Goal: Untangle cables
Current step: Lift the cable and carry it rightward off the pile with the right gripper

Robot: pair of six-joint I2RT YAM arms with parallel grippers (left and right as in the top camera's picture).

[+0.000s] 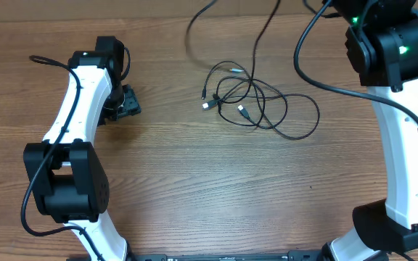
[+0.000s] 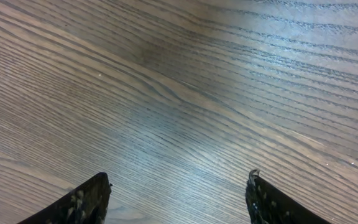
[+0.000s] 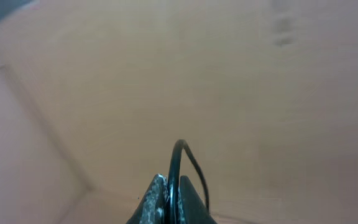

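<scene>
My right gripper point(image 3: 171, 200) sits closest, fingers pressed together on a thin black strand of the cables point(image 1: 250, 87). The rest lies in a loose tangle on the wooden table point(image 1: 194, 188), far of centre, with strands running off the far edge. My left gripper point(image 2: 178, 186) hovers over the wood, well left of the tangle, fingers apart.
</scene>
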